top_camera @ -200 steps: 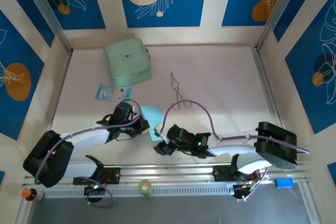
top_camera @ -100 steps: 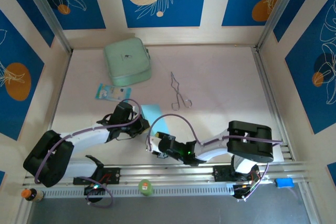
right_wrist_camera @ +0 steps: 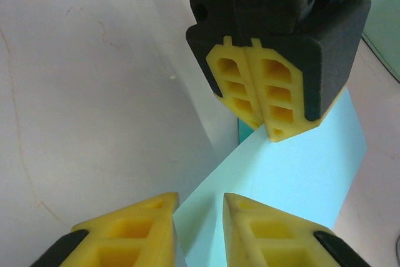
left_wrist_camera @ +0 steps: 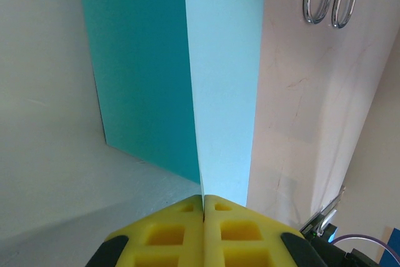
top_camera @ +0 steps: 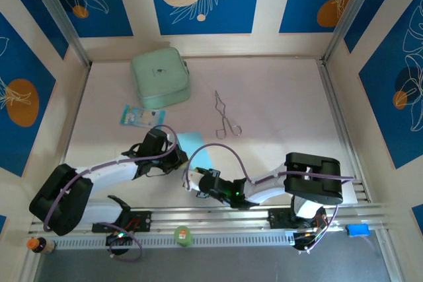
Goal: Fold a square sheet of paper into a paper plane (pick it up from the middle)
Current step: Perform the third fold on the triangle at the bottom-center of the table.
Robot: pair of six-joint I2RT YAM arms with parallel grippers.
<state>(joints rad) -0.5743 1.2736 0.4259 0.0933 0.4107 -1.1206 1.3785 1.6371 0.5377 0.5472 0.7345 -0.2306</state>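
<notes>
One square sheet of paper (top_camera: 192, 143) is sitting near the counter's (top_camera: 284, 110) front edge. Farther back, one mint-green case (top_camera: 160, 78), one pair of tongs (top_camera: 227, 118) and one small packet (top_camera: 141, 117) are lying. Both arms are reaching low toward the middle. The left end effector (left_wrist_camera: 203, 199) is pinching the sheet (fingers pressed tight). The right end effector (right_wrist_camera: 200, 207) is showing a narrow gap at the paper's corner.

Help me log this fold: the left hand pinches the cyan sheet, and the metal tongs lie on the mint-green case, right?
Not quite. The left hand does pinch the cyan sheet, but the metal tongs lie on the table, apart from the mint-green case, as the top view shows.
</notes>
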